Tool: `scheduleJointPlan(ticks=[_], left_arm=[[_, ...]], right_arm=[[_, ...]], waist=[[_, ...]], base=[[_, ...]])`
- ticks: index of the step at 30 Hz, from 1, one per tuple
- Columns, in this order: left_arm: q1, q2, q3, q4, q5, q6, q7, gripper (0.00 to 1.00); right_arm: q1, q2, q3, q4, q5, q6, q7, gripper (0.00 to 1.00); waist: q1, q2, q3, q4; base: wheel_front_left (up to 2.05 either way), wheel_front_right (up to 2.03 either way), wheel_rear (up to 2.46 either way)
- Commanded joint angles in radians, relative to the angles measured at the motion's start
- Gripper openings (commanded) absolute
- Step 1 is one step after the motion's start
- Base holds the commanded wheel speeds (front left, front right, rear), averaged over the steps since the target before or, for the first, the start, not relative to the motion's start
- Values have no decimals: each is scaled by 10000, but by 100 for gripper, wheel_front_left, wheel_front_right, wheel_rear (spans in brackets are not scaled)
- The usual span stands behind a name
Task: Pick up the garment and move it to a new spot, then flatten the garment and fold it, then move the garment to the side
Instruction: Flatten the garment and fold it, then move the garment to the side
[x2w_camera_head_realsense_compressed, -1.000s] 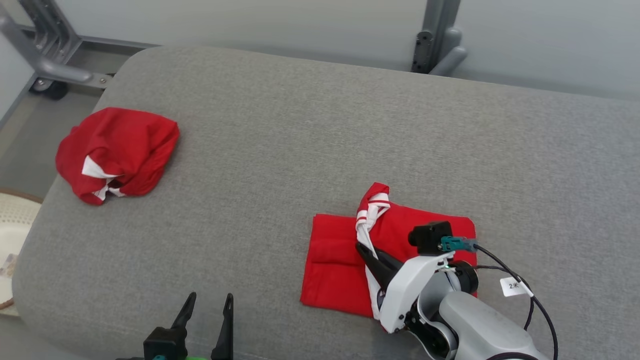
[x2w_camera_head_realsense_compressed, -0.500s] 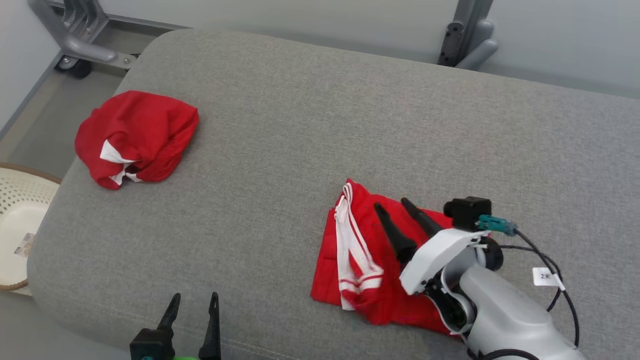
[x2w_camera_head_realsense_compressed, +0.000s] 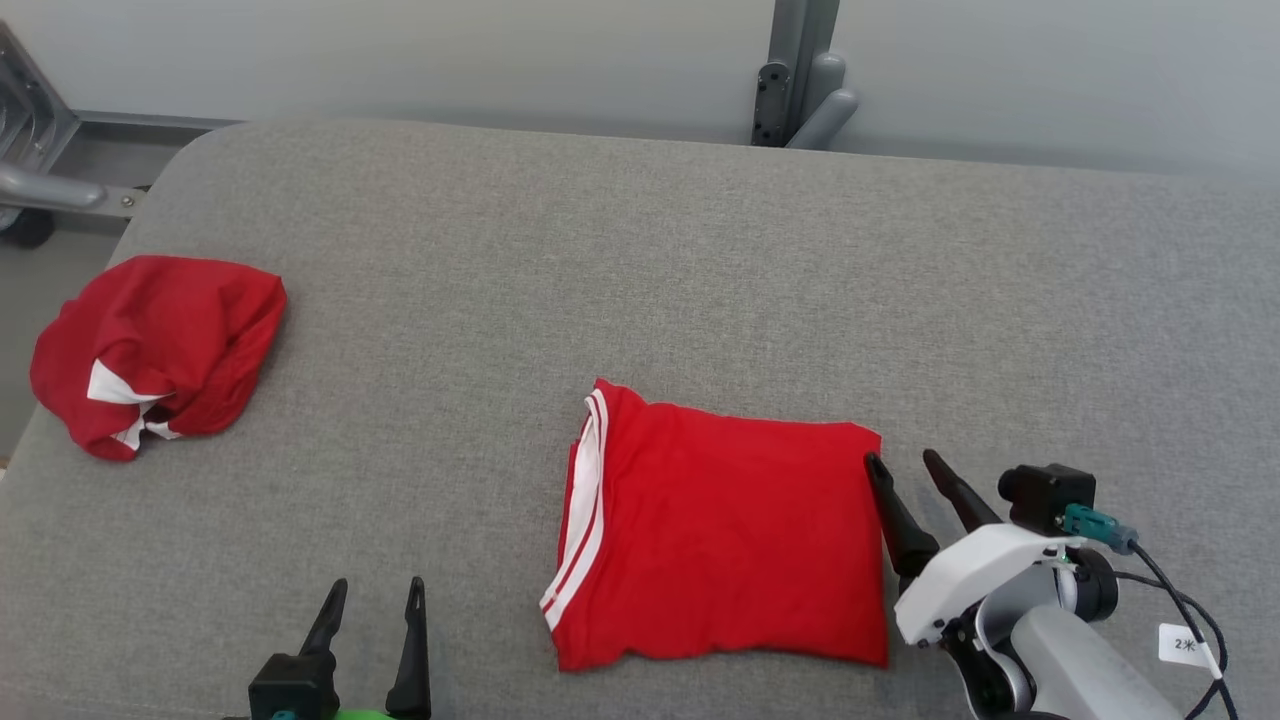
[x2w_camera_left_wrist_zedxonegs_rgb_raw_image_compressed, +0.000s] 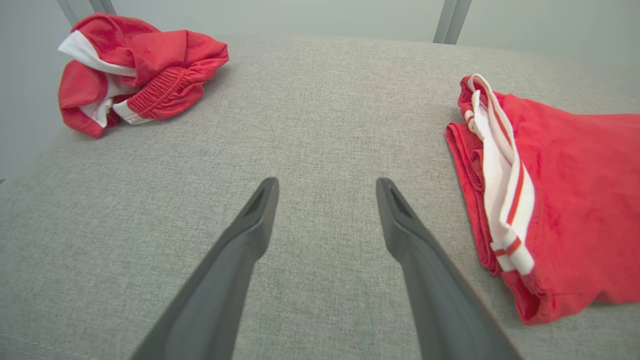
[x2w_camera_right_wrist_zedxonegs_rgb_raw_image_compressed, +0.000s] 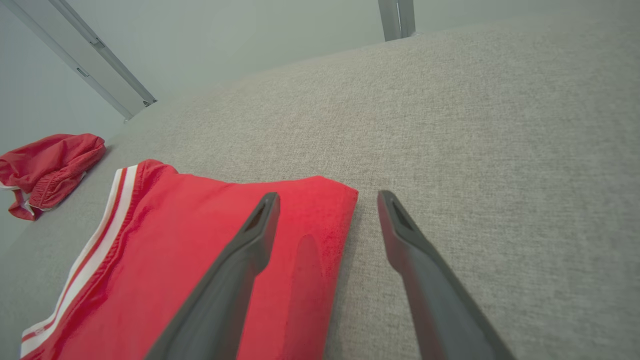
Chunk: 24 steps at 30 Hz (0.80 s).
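Two red garments on a grey fabric-covered table (x2w_camera_head_realsense_compressed: 700, 250).
The folded red garment (x2w_camera_head_realsense_compressed: 720, 540) lies flat near the front edge, white stripes leftward; the crumpled red garment (x2w_camera_head_realsense_compressed: 150, 350) sits well apart at far left. The right gripper (x2w_camera_head_realsense_compressed: 903, 458), fingers spread and empty, is at the folded one's right edge; the left gripper (x2w_camera_head_realsense_compressed: 378, 582), fingers spread too, holds nothing.

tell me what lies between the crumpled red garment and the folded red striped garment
Just bare grey fabric cushion between the crumpled red garment and the folded red striped garment; the head view shows it.
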Motion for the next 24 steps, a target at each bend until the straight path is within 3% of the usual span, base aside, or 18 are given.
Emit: scheduleJointPlan(ticks=[1,10,24], left_arm=[[171,39,32,-3,29,20,1,100],[41,39,-10,-18,96,-98,1,100],[186,37,22,-26,61,-30,1,100]], right_arm=[[242,118,-97,26,-128,2,-24,100],[518,327,-163,619,-300,2,-25,100],[-147,281,537,1557,200,2,21,100]], waist=[[-1,-1,-144,-205],[-1,-1,-64,-102],[-1,-1,-93,201]], base=[[0,0,0],[0,0,0],[0,0,0]])
